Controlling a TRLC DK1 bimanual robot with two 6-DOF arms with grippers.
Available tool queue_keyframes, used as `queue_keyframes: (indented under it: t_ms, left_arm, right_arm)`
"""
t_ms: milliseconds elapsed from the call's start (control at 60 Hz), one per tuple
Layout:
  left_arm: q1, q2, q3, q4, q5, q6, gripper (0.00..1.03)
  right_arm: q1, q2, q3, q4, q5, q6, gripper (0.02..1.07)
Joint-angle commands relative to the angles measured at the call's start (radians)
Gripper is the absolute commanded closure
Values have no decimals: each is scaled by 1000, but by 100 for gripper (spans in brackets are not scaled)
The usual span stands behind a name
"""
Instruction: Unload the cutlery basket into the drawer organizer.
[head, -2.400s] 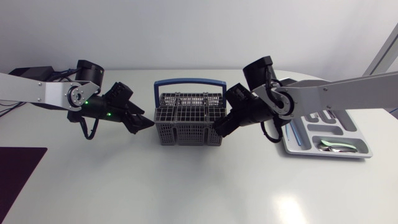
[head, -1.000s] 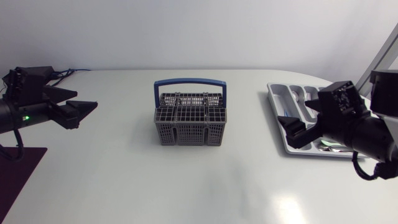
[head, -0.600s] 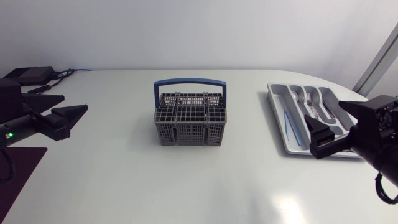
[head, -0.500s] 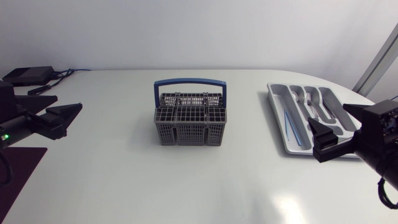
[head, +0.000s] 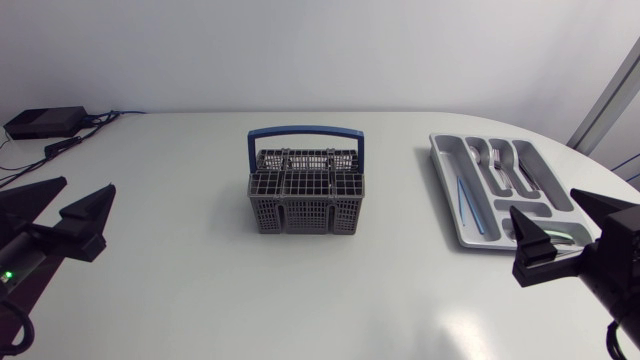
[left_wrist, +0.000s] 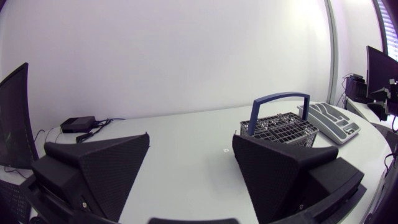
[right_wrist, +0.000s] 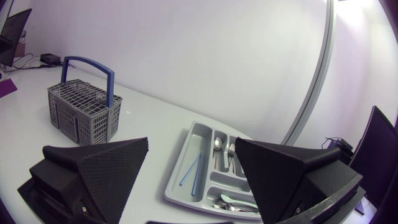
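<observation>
The grey cutlery basket (head: 305, 192) with a blue handle stands upright mid-table; no cutlery sticks out of it. The grey drawer organizer (head: 447, 176) lies at the right and holds two blue sticks (head: 467, 200), forks (head: 505, 170) and spoons (head: 550, 237). My left gripper (head: 65, 205) is open and empty at the near left, far from the basket (left_wrist: 280, 124). My right gripper (head: 575, 230) is open and empty at the near right, over the organizer's front end. Ahead of its fingers lie the organizer (right_wrist: 179, 185) and, farther off, the basket (right_wrist: 84, 109).
A black box (head: 45, 122) with cables sits at the table's back left corner. Bare white tabletop surrounds the basket on all sides.
Both arms have drawn back from the basket's sides to the table's near left and near right. Both grippers stayed open and empty. Basket and organizer did not move.
</observation>
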Motion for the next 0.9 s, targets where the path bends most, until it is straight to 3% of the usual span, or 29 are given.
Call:
queue_keyframes:
  t_ms: [0, 617, 883]
  left_arm:
    - [-26, -47, -52, 16, -32, -38, 5]
    - [-205, -374, -309, 38, -303, -131, 5]
    - [-205, -374, -309, 38, -303, -131, 5]
  right_arm:
    - [-10, -30, -44, 27, -4, 57, 7]
    - [-51, -233, -249, 123, -23, 312, 7]
    - [-51, -233, -249, 123, -23, 312, 7]
